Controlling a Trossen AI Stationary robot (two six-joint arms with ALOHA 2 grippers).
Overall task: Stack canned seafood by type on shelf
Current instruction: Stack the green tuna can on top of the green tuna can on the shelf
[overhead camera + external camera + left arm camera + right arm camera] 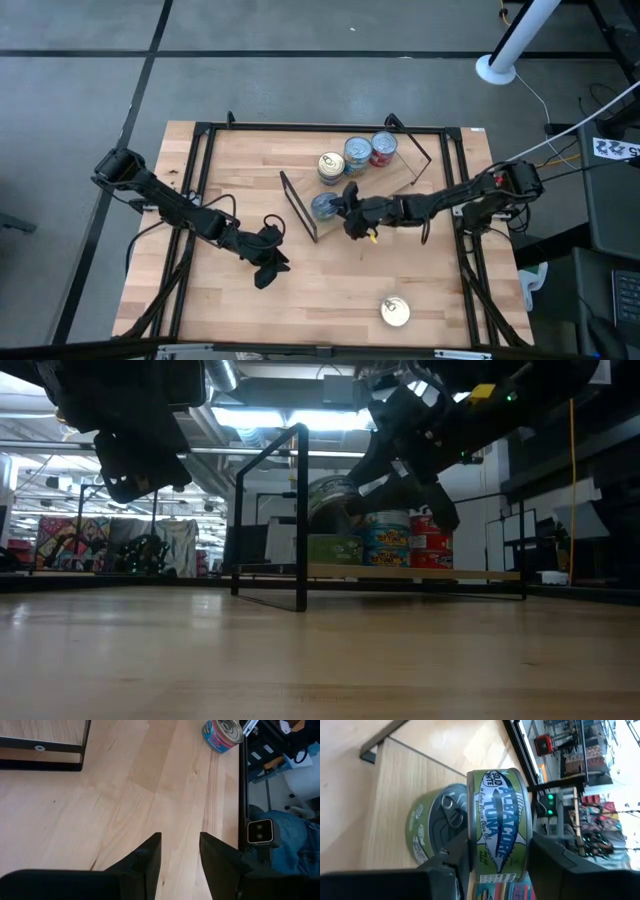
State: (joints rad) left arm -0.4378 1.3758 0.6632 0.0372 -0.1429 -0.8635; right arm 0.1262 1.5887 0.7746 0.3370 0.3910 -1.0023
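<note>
Eight tins (359, 155); one shelf (400, 178); two arms.

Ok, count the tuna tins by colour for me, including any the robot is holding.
Green: 2, a green tin on the shelf, a held green tin in the right pincer.
Blue: 2, the blue tins look stacked.
Red: 2, the red tins look stacked.
Teal-and-pink: 2, the lone tin on the tabletop, one on the shelf.
Total: 8.

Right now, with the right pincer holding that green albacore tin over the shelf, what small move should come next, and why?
Probably lower the right pincer so the held green tin settles on the matching green tin on the shelf, then open. The labels match, and in the low view the held tin hangs just above that stack.
</note>
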